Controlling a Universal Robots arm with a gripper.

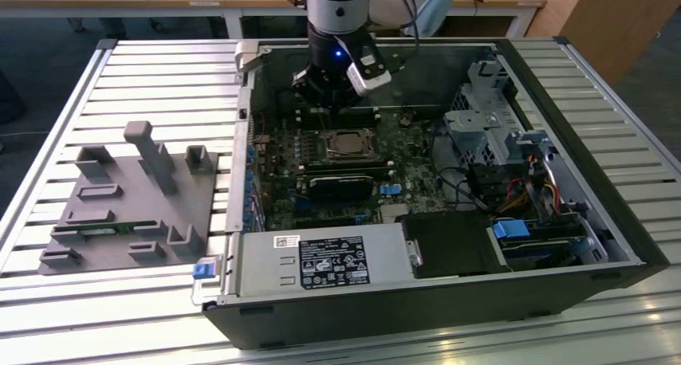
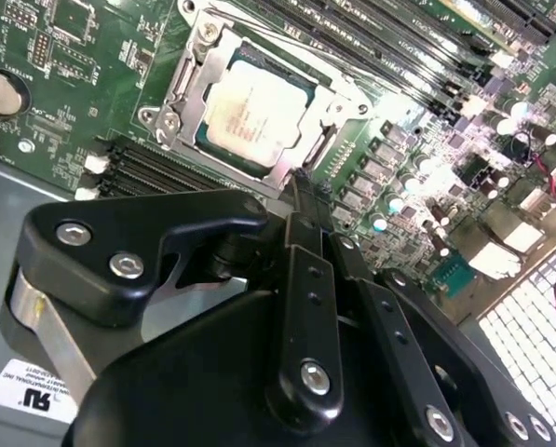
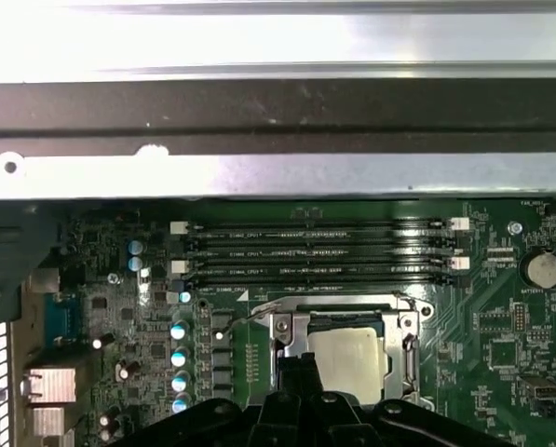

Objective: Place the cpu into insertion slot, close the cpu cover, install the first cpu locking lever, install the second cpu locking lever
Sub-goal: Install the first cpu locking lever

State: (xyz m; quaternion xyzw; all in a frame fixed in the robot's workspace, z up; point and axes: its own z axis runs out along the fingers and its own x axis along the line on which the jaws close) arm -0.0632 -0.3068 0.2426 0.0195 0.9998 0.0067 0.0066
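Note:
The cpu (image 2: pixel 250 104) lies flat in its socket on the green motherboard (image 2: pixel 91 56), silver top up. The cpu cover (image 2: pixel 186 88) lies down around it as a metal frame. In the first wrist view the cpu (image 3: pixel 354 356) and cover (image 3: pixel 290 337) sit just beyond the black fingertips. A thin wire lever (image 3: pixel 250 315) juts out from one socket corner. My gripper (image 2: pixel 301 191) is shut, its tips at the socket's edge; they pinch no lever. In the exterior view the gripper (image 1: pixel 343 110) hangs inside the case just behind the socket (image 1: pixel 348 144).
Black memory slots (image 3: pixel 319 251) run beside the socket, with the case wall (image 3: pixel 278 177) close behind them. A drive cage (image 1: pixel 484 126) and cables fill the exterior view's right, the power supply (image 1: pixel 319 261) the front. A grey fixture (image 1: pixel 133 198) stands on the slatted table.

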